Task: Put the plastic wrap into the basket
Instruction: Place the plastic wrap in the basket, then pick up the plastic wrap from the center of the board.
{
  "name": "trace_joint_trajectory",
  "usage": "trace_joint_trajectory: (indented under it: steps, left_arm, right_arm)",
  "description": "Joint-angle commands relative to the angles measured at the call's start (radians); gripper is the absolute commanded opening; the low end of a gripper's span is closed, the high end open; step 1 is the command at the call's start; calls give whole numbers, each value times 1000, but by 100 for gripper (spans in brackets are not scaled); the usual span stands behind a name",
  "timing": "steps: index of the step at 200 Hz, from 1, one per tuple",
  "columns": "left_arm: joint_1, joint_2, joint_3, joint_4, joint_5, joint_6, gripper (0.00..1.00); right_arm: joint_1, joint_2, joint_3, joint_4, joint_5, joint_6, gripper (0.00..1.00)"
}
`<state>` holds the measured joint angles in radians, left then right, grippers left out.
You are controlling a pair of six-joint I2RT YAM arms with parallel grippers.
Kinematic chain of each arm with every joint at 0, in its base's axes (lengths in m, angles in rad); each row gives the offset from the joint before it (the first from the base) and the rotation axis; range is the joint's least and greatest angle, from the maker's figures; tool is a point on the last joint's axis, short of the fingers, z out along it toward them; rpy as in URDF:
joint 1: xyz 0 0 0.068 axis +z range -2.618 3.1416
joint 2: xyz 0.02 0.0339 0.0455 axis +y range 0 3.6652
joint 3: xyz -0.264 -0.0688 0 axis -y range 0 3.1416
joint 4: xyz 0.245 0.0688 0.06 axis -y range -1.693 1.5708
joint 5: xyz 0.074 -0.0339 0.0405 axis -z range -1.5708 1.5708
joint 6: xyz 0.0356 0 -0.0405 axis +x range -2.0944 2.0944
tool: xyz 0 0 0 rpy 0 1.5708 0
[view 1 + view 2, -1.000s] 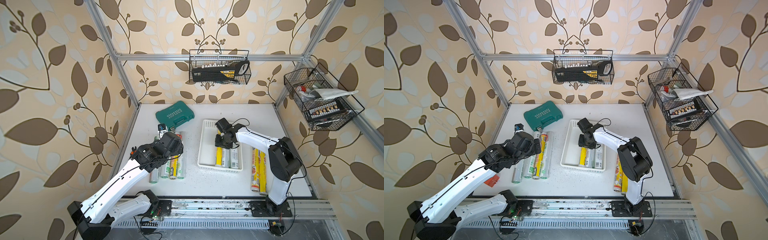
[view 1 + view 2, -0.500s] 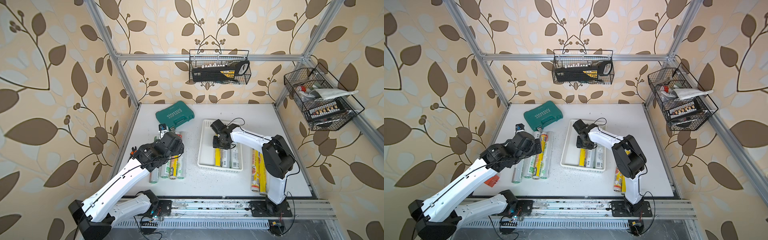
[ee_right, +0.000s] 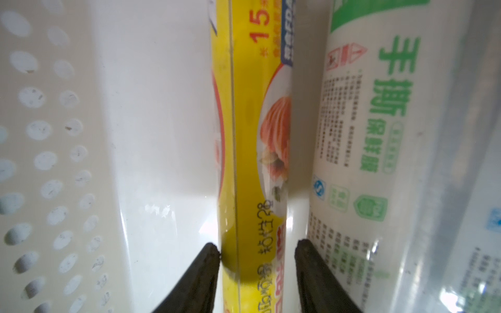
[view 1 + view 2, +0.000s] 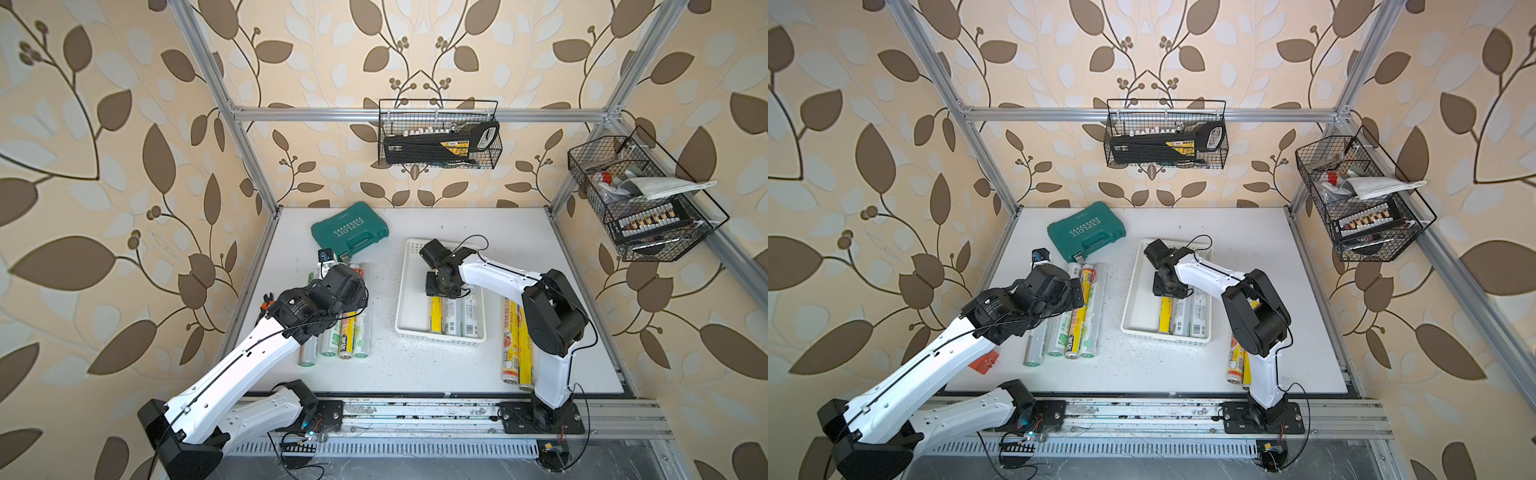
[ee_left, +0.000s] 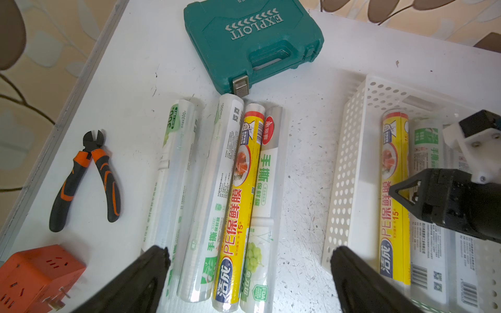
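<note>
**Q:** Where is the plastic wrap right now?

**A:** I see it in three places. Three rolls lie lengthwise in the basket (image 4: 412, 309): a yellow roll (image 4: 435, 311) nearest its middle, and two silvery-white rolls (image 4: 452, 318) packed between that one and the wall on my right arm's side. Four loose rolls (image 4: 347, 338) lie side by side on the surface (image 4: 457, 370) to the left of the basket, in front of a teal tool case (image 4: 350, 230). Two more yellow rolls (image 4: 510, 345) lie on the surface just beside the basket's right wall, partly hidden behind my right arm.

**Q:** And the fingers?

**A:** My right fingers (image 3: 198, 284) are down inside the basket, straddling the yellow roll partway along its length. In the right wrist view one touches the roll's side. The other stands just beside the opposite side, in the narrow slot next to the neighbouring white roll. I cannot tell whether they are clamping it or only bracketing it.

**Q:** Left side?

**A:** My left fingers (image 5: 141, 279) are spread wide with nothing between them, and they hover above the four loose rolls. Further left on the surface I see a pair of cutters (image 5: 86, 176) and an orange plug block (image 5: 35, 273).
</note>
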<state>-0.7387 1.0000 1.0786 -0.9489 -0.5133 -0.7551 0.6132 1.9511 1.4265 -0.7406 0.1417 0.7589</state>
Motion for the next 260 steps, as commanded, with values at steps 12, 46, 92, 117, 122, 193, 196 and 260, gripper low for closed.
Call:
trace_joint_trajectory:
  steps: [12, 46, 92, 117, 122, 193, 196, 260]
  left_arm:
    - [9, -11, 0, 10, 5, 10, 99]
    - [8, 0, 0, 12, 4, 8, 99]
    - [9, 35, 2, 22, -1, 7, 99]
    - [9, 66, 9, 34, -6, 8, 99]
    - [9, 74, 9, 37, -7, 10, 99]
    - [25, 214, -10, 111, -8, -8, 99]
    - [27, 221, -13, 115, -5, -7, 99]
    - [107, 327, -90, 222, 102, -8, 99]
  right_arm:
    - [3, -7, 33, -59, 64, 7, 47]
    - [2, -64, 36, -88, 96, -2, 47]
    - [2, -191, 15, -83, 92, -32, 49]
    - [3, -258, 1, -88, 96, -66, 49]
    - [3, -273, -6, -86, 96, -71, 49]
    - [-2, -470, -135, -32, 105, -163, 54]
    - [-3, -475, -139, -32, 104, -167, 54]
    - [-69, -583, -264, 49, 61, -199, 56]
